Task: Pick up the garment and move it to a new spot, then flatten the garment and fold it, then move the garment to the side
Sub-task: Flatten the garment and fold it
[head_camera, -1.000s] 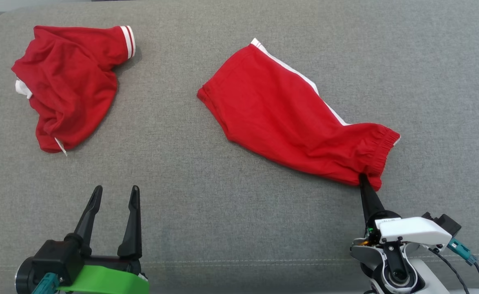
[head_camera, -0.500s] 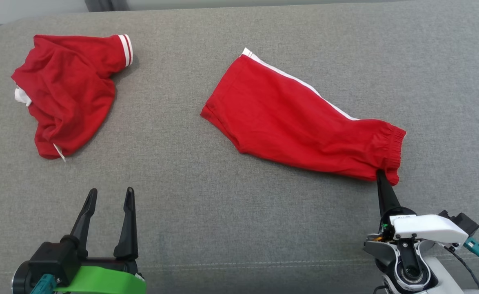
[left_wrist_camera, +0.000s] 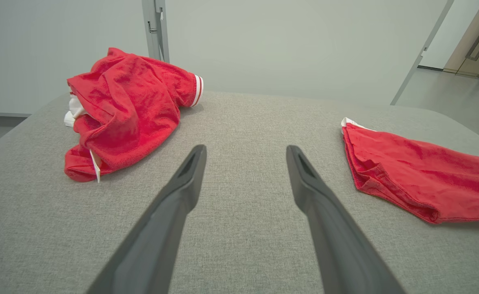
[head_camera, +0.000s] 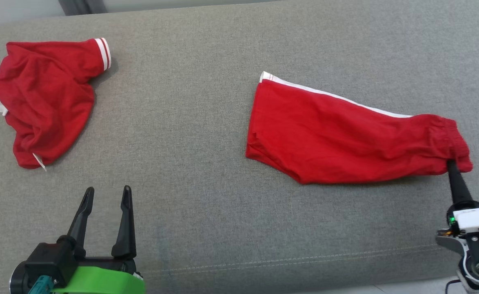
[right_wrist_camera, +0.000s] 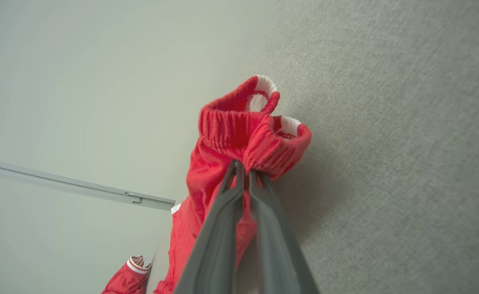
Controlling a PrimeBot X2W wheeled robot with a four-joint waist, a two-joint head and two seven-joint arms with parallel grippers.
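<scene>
Pinched shut on the waistband corner of red shorts (head_camera: 345, 139): right tool (head_camera: 450, 164). Shorts lying mid-right on grey cushion (head_camera: 207, 102), legs doubled over, fairly flat. Gaping, empty, low left: left tool (head_camera: 107, 189). Judged mid-move; first relocation or final slide aside, cannot tell.

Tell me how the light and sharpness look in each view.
Head view: soft even light, sharp, a thin shadow under the shorts. Left wrist view: wide-angle stretch, the left gripper fingers loom large. Right wrist view: tilted, a soft shadow beside the shorts, the right gripper fingers slightly soft close up.
</scene>
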